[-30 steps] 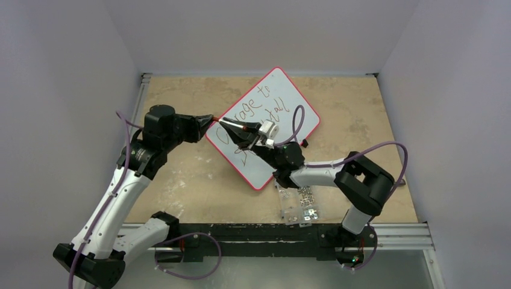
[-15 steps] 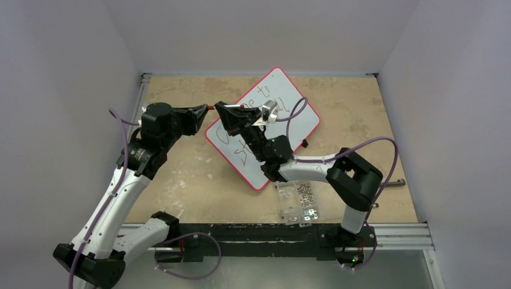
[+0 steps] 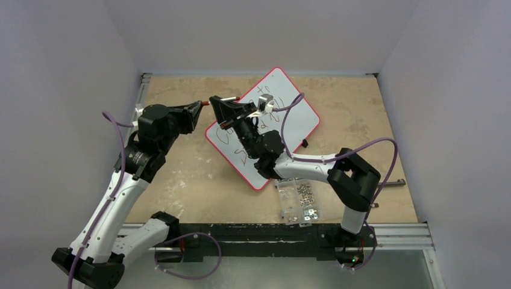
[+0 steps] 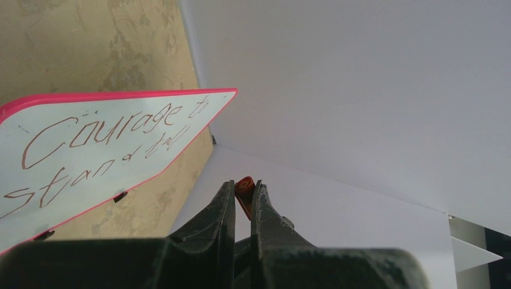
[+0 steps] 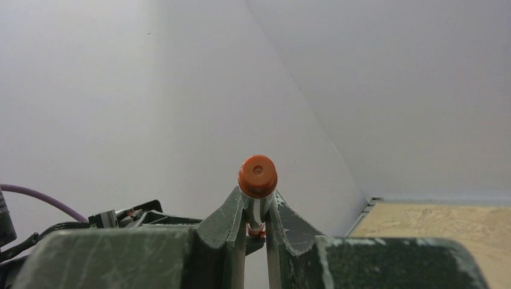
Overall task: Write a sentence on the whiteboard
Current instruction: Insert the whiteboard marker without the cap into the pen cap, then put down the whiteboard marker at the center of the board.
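From above, your whiteboard (image 3: 301,123) lies diagonally on the surface (image 3: 181,174) with the right arm across it. The left gripper (image 3: 197,108) and right gripper (image 3: 215,102) nearly meet off its left corner, farther back than a second ago.

Only the left wrist lets you read the sentence (image 4: 108,135), "Courage to stand tall". That gripper is nearly closed, pinching a red cap (image 4: 245,186).

At the right wrist, the gripper is narrow and clamps an orange-ended marker (image 5: 258,174).

— Whiteboard (image 4: 108,129): smooth, glossy, with a pink plastic rim.
— The table (image 3: 181,174) is matt, mottled tan, rough-looking. At five o'clock, a clear plastic box (image 3: 289,208) of shiny metal screws (image 3: 306,191).
— Right gripper (image 5: 257,194): scuffed, matt dark fingers (image 5: 226,220). Marker's end and cap (image 4: 244,184): smooth orange plastic.
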Robot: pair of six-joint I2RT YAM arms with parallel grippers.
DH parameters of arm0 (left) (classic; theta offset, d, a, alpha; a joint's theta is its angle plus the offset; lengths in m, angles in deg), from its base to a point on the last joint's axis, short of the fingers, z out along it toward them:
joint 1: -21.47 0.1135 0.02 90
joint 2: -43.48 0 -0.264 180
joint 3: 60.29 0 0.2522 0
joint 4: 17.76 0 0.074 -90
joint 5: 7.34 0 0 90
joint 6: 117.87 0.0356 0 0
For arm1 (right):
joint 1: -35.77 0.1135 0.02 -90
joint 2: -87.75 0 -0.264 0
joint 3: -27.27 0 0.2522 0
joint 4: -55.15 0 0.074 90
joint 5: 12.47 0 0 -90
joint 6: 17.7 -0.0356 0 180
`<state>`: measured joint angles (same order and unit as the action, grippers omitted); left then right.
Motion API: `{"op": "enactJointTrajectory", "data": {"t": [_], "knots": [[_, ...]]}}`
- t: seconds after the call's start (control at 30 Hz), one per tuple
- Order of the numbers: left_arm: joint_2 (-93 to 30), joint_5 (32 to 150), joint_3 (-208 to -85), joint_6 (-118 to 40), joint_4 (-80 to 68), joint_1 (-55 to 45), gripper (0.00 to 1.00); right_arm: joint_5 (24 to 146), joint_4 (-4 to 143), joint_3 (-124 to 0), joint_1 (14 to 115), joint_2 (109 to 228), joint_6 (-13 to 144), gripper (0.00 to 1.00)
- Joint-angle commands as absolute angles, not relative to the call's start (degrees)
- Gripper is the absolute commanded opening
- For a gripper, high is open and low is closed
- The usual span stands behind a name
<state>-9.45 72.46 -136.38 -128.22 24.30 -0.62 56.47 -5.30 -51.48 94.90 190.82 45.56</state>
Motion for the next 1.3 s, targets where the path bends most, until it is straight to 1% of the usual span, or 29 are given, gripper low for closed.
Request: {"op": "enactJointTrajectory", "data": {"t": [0.0,0.13,0.27,0.6,0.77,1.0,1.07,1.27], "knots": [[-7.00,89.67,-136.71,-125.20,19.35,-6.17,0.00,61.54,6.91,-53.56,97.03,195.50,48.79,0.00],[-7.10,90.32,-137.19,-124.54,17.74,-6.67,0.00,63.58,8.81,-54.91,98.11,196.73,51.55,0.00],[-7.16,90.52,-137.82,-123.84,17.87,-7.21,0.00,62.91,9.00,-54.73,98.37,196.99,52.53,0.00],[-5.69,88.16,-135.78,-120.86,19.95,-7.27,0.01,58.53,5.37,-52.06,98.16,191.95,54.51,0.00],[-5.00,88.49,-135.00,-120.27,18.93,-7.25,0.15,56.90,3.52,-50.75,97.84,188.82,56.51,0.00],[-3.82,87.48,-134.88,-119.54,19.47,-7.27,0.41,54.80,1.70,-50.21,97.04,186.36,59.43,0.00],[-3.56,87.34,-134.81,-119.46,19.42,-7.27,0.44,54.44,1.46,-50.10,96.79,186.07,59.96,0.00],[-3.28,86.82,-134.79,-118.96,19.91,-7.27,0.46,52.32,0.34,-47.83,96.05,184.67,62.32,0.00]]}}
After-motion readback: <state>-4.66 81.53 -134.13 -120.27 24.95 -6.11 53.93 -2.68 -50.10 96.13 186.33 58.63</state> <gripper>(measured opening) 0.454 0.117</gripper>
